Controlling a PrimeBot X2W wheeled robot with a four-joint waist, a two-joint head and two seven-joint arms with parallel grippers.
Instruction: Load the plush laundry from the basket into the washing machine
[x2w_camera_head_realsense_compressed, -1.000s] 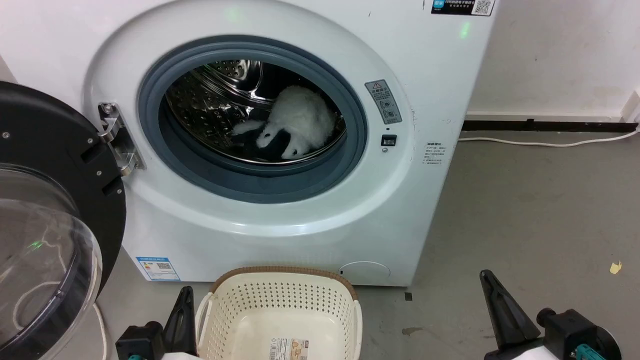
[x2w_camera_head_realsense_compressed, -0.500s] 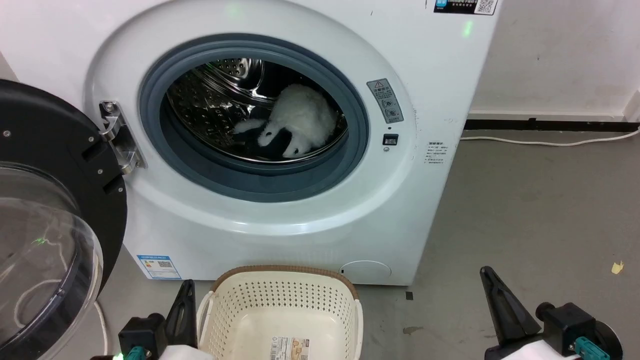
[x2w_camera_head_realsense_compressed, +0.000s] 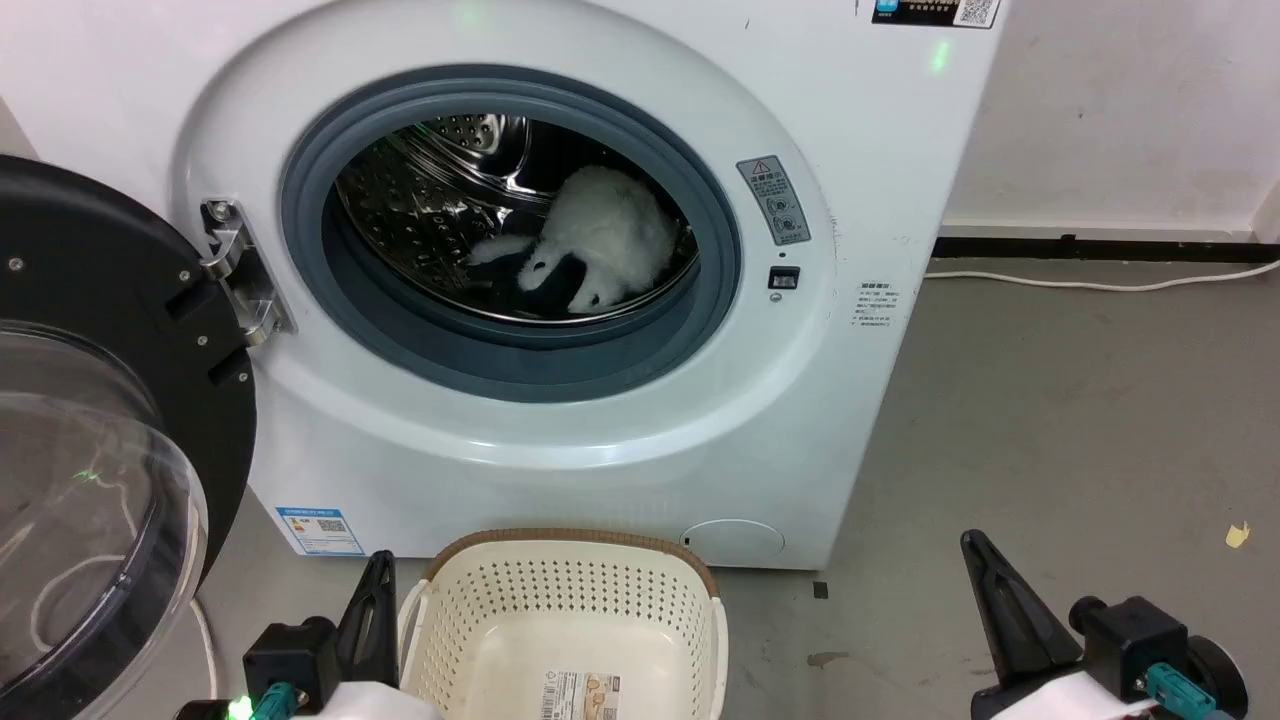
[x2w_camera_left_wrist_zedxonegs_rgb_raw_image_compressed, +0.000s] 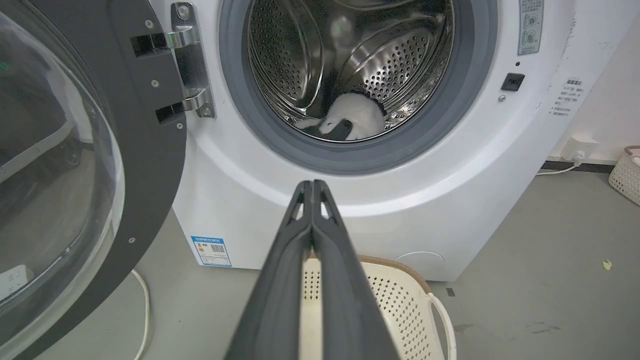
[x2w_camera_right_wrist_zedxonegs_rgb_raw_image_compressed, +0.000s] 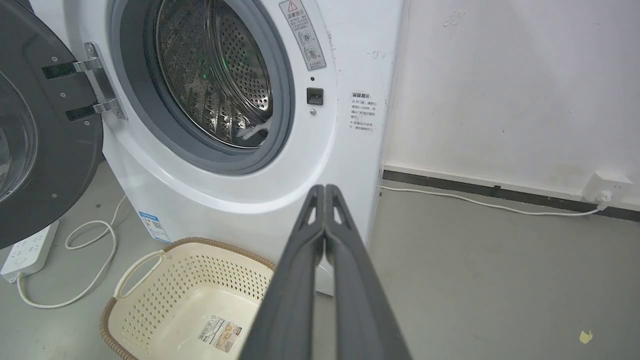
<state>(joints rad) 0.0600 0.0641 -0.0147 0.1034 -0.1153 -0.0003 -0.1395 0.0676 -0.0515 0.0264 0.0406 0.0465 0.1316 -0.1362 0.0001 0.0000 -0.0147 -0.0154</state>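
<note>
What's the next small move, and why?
Probably bring the left end effector toward the open door to push it shut: the plush laundry already lies in the washing machine drum, the basket is empty, and the right end effector, like the left, is shut on nothing.

Drum mouth unobstructed; door at left, basket below
</note>
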